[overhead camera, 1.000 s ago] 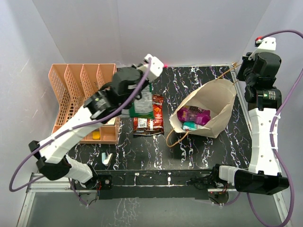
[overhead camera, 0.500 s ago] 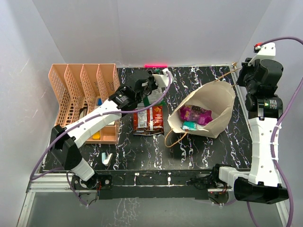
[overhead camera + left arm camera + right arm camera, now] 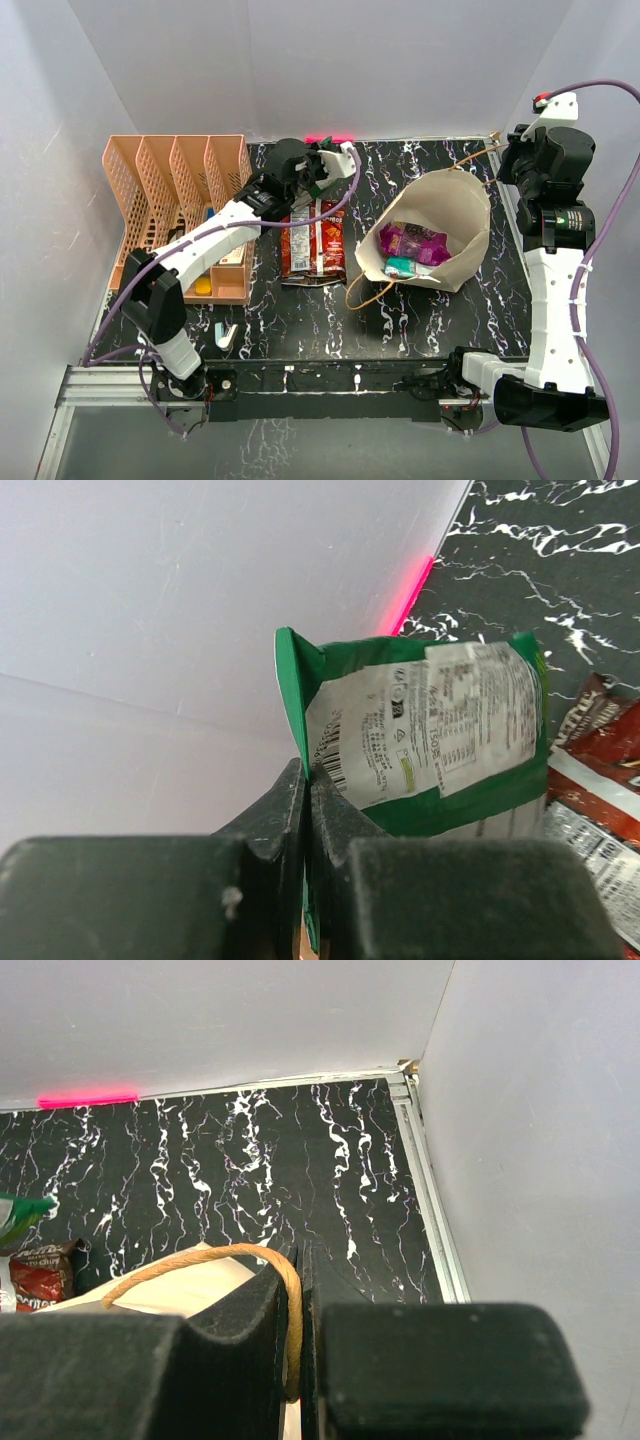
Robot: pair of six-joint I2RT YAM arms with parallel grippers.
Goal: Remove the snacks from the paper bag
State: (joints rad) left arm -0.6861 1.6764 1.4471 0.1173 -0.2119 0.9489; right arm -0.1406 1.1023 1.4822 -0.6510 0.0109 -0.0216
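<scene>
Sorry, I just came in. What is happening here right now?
The left fingers pinch a green packet near the back of the table; a red packet lies flat on it. The right fingers hold the paper bag by its cord handle. A purple packet and a light green packet lie inside the bag.

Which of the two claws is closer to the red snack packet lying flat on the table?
Left. The left gripper, pinching a green packet, hovers just beyond the red packet's far end. The right gripper holds the bag's cord handle at the table's far right edge.
</scene>
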